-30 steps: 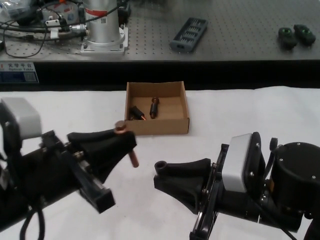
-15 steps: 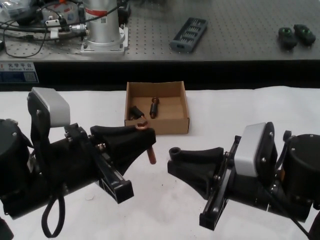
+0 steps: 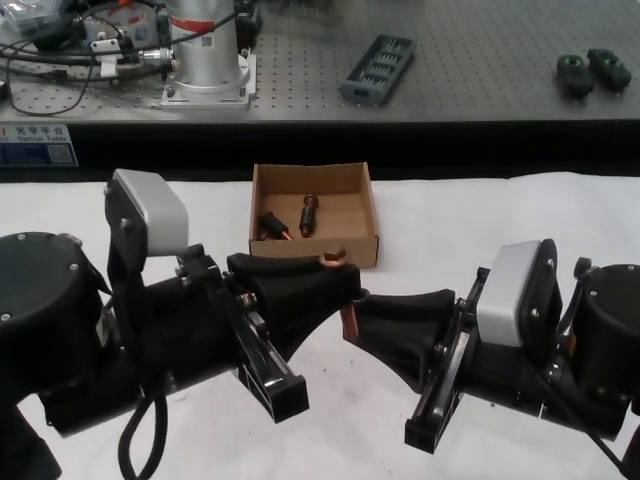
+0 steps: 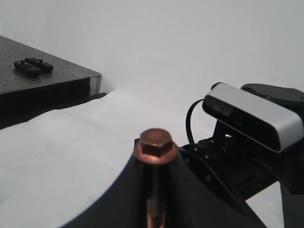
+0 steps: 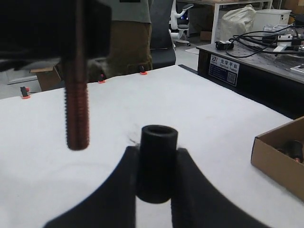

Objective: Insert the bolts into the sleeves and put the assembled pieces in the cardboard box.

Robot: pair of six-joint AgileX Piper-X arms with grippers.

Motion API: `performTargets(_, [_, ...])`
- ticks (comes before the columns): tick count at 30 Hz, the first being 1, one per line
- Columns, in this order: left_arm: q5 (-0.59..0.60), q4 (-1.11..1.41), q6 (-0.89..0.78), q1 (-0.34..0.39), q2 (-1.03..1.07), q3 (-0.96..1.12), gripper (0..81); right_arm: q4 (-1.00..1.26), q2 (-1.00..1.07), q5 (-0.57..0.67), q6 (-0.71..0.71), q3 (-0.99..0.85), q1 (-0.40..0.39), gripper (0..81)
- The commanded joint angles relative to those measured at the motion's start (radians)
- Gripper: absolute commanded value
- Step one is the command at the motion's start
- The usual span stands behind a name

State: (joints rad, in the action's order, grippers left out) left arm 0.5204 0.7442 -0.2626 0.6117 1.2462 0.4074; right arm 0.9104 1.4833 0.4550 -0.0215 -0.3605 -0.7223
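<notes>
My left gripper [image 3: 338,285] is shut on a copper bolt [image 3: 347,312] that hangs upright, hex head [image 4: 155,145] on top. My right gripper [image 5: 156,178] is shut on a black sleeve [image 5: 156,159], held upright with its bore open upward. In the right wrist view the bolt's threaded shaft [image 5: 77,109] hangs beside the sleeve, its tip about level with the sleeve's rim, not inside. In the high view the two grippers meet in front of the cardboard box [image 3: 320,252], and the right gripper [image 3: 372,305] is partly hidden behind the bolt. Two assembled pieces [image 3: 308,215] lie in the box.
White cloth [image 3: 480,230] covers the bench around the arms. Behind it, a black perforated table carries a metal post [image 3: 205,50], a black rack [image 3: 378,68] and two small black parts [image 3: 593,70]. The box corner [image 5: 280,152] lies off to one side of the sleeve.
My left gripper has carried the bolt to the right and my right gripper has brought the sleeve a little to the right. They were far apart and now stand side by side.
</notes>
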Motion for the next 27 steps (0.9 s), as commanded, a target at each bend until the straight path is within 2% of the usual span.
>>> performTargets(1, [-0.027, 0.02, 0.041, 0.006, 0.004, 0.012, 0.6, 0.039, -0.014, -0.018, -0.026, 0.02, 0.004, 1.3])
performTargets(27, [-0.09, 0.018, 0.09, 0.006, 0.004, 0.027, 0.6, 0.038, -0.014, 0.061, -0.029, 0.018, -0.002, 1.3])
